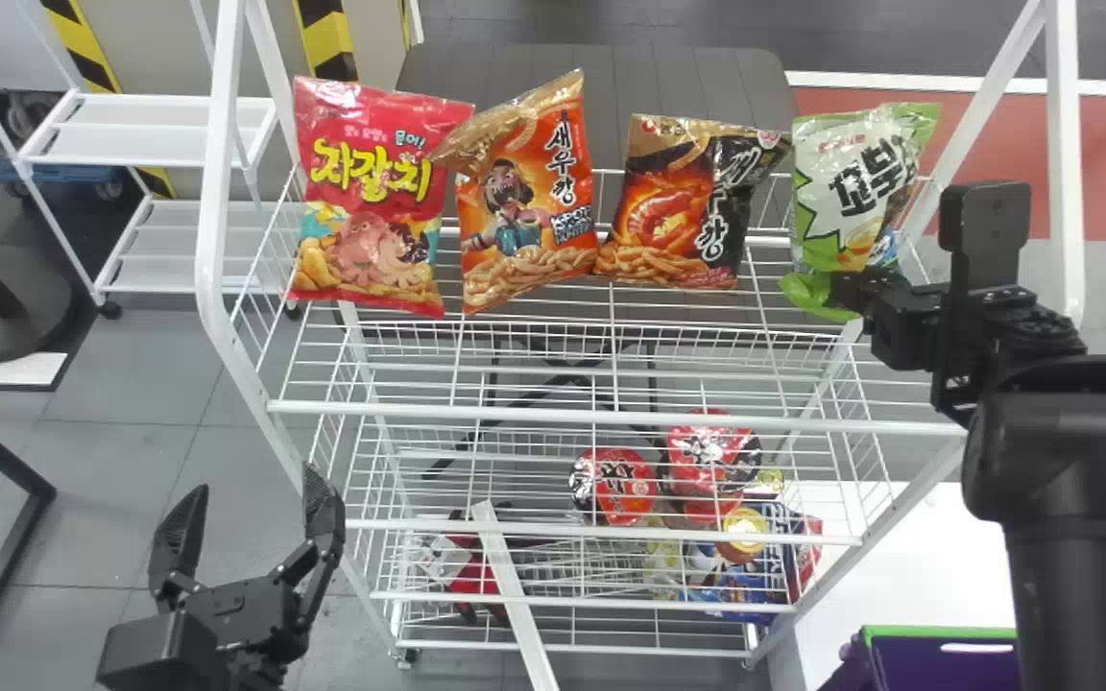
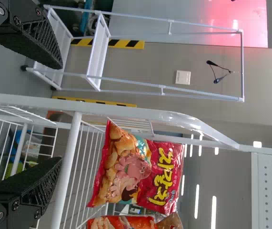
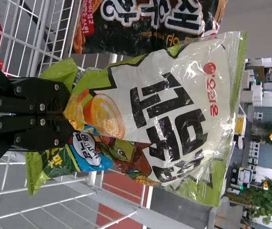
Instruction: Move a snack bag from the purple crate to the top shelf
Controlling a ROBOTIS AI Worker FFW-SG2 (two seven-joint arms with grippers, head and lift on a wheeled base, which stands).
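Green snack bag [image 1: 846, 192]: nearly upright lengthwise, printed front toward robot
Right gripper [image 1: 849, 286]: pinching bag's lower end
Left gripper [image 1: 253, 483]: spread

Grey floor [image 1: 140, 374], seemingly beige wall [image 2: 145, 64].

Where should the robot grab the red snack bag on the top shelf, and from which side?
Probably the red bag by its upper left corner, from above: it stands upright with that corner free, while the orange bag overlaps its right edge.
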